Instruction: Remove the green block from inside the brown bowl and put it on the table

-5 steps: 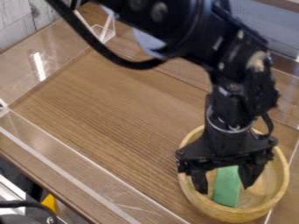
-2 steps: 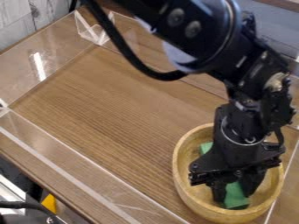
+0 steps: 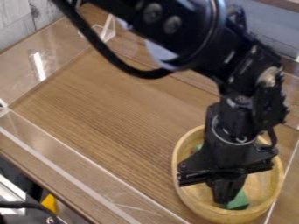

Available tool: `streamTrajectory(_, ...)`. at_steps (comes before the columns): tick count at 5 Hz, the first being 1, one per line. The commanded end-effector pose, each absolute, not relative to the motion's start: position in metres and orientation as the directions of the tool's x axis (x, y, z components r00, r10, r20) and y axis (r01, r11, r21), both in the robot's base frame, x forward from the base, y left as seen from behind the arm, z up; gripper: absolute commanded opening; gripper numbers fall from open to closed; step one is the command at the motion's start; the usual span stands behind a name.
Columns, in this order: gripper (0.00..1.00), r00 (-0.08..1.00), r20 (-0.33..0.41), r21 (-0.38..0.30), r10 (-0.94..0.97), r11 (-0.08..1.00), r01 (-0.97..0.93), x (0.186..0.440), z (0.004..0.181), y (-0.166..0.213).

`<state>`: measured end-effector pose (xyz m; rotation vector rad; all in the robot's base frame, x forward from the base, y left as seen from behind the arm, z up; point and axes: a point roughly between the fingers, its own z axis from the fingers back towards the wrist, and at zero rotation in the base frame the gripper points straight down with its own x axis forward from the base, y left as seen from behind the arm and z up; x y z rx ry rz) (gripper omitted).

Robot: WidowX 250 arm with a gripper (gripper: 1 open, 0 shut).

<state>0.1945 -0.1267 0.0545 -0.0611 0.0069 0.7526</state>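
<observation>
The brown bowl (image 3: 184, 178) sits on the table (image 3: 105, 114) at the lower right of the camera view. My gripper (image 3: 229, 191) points straight down into it, and the black arm covers much of the bowl's inside. Its fingers have come together beside the green block (image 3: 242, 202). Two small green patches of the block show, one just right of the fingertips and one at the bowl's back left. The block lies low in the bowl.
Low clear plastic walls edge the tabletop, one along the back left (image 3: 47, 48) and one along the front (image 3: 82, 179). Wood-grain surface stretches to the left of the bowl. The arm's black cables arch over the back of the table.
The jaws stood wide over the green block a second ago and have since closed beside it. More of the block is covered by the fingers now. The hand has stayed over the bowl.
</observation>
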Motion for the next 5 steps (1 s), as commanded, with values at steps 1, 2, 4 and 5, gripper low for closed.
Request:
streamTrajectory(1,0.0,0.742,-0.019,-0.108,0.67,0.737,-0.668,0.2,0.08,-0.134)
streamTrajectory(2,0.0,0.762,-0.023,-0.122,0.647,0.755,-0.645,0.205,0.095,-0.128)
streamTrajectory(4,0.0,0.79,-0.018,-0.173,0.613,0.776,-0.607,0.221,0.131,-0.119)
streamTrajectory(5,0.0,0.802,-0.011,-0.21,0.597,0.783,-0.586,0.23,0.148,-0.114)
